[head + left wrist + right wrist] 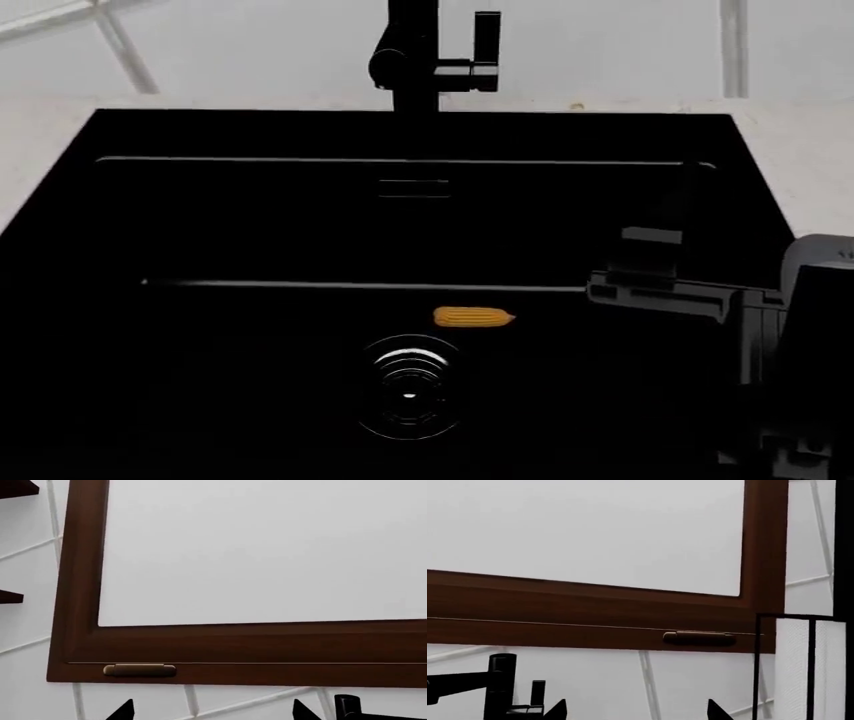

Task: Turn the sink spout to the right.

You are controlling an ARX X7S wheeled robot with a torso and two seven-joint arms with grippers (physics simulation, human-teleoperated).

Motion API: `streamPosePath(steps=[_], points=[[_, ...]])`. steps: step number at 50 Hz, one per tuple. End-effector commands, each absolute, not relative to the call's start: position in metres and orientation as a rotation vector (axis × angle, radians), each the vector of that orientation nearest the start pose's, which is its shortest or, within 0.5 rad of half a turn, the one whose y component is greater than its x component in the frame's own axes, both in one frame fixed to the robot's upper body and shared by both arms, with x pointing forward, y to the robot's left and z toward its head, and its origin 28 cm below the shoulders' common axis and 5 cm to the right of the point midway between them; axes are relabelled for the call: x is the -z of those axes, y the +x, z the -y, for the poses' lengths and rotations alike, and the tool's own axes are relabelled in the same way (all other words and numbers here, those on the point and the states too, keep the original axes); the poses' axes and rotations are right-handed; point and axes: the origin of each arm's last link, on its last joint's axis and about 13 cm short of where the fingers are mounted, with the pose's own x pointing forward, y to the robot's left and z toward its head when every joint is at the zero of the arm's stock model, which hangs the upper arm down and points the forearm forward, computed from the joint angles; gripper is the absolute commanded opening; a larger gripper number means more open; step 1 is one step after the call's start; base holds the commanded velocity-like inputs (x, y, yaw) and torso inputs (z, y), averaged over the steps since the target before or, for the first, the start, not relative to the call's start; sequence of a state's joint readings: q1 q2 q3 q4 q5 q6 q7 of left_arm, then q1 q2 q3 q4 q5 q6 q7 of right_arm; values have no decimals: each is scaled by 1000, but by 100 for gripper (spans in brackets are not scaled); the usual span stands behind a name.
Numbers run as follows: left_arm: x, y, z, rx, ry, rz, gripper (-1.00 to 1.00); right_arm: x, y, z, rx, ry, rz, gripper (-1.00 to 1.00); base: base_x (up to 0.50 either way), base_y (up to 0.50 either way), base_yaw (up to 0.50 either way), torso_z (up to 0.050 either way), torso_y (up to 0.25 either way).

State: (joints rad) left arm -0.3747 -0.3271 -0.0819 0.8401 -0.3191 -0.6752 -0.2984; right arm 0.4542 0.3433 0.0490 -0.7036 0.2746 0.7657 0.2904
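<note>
Your right gripper (654, 250), jaws seemingly parted though hard to tell, sits forward-right over the sink (80, 140); the spout (414, 55) stands further back-left, left gripper unseen.

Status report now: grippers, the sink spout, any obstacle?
Right gripper raised over the sink, holding nothing; jaws apart. Left gripper likewise open, empty. Sink spout untouched, right gripper well clear of it. Nothing seen blocking.

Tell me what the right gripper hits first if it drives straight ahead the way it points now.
Probably nothing close: between the right gripper's fingertips lies only the white tiled wall, with the brown window frame above. The sink spout stands off to one side of that line. Depth is unclear.
</note>
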Motion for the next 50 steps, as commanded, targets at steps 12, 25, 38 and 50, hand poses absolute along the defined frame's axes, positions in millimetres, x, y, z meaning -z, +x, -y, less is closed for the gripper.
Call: streamPosePath(steps=[12,25,38,50], points=[[-219,213,-245,-132,47,526,100,-214,237,147,226,-103,384,100,0,0,0,0,0],[-218,214,-246,-146,49,513,100,-214,239,147,230,-104,381,100,0,0,0,0,0],[-217,215,-246,-149,51,514,100,-214,239,146,228,-103,381,100,0,0,0,0,0],[-218,215,-245,-146,51,516,100,-214,238,146,232,-101,387,100,0,0,0,0,0]])
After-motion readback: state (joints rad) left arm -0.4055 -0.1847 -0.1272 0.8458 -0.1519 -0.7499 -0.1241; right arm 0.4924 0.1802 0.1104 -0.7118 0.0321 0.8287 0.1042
